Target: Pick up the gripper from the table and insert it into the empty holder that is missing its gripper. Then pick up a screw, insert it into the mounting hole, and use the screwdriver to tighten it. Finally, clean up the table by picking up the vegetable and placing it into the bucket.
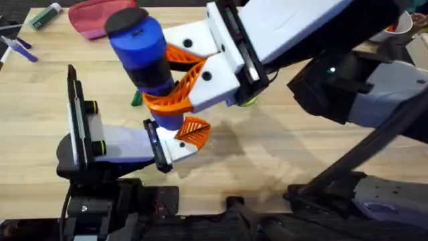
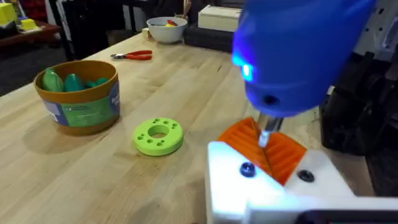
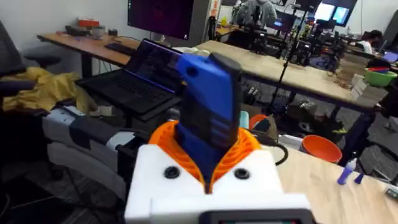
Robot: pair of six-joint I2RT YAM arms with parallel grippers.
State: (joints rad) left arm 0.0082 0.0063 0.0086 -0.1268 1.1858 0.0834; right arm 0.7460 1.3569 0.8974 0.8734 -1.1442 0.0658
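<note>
My right gripper [image 1: 175, 86] reaches across the table and is shut on the blue screwdriver [image 1: 142, 52], held upright between its orange pads [image 3: 163, 142]. The screwdriver's silver tip [image 2: 265, 133] rests on the orange ribbed gripper [image 2: 283, 152] seated in the white holder [image 2: 273, 190] of my left arm. A dark screw head [image 2: 247, 169] sits in that mount. My left gripper [image 1: 190, 132] is shut, with no gap showing between its orange parts. The gold-brown bucket [image 2: 78, 93] holds green items. A small dark green vegetable [image 1: 136, 99] peeks out beside the screwdriver.
A lime-green ring [image 2: 158, 135] lies near the bucket. Red-handled pliers [image 2: 133, 55] and a white bowl [image 2: 166, 28] sit farther back. At the table's far left lie a red pouch [image 1: 97, 17], a green marker [image 1: 45, 16] and a purple pen [image 1: 20, 48].
</note>
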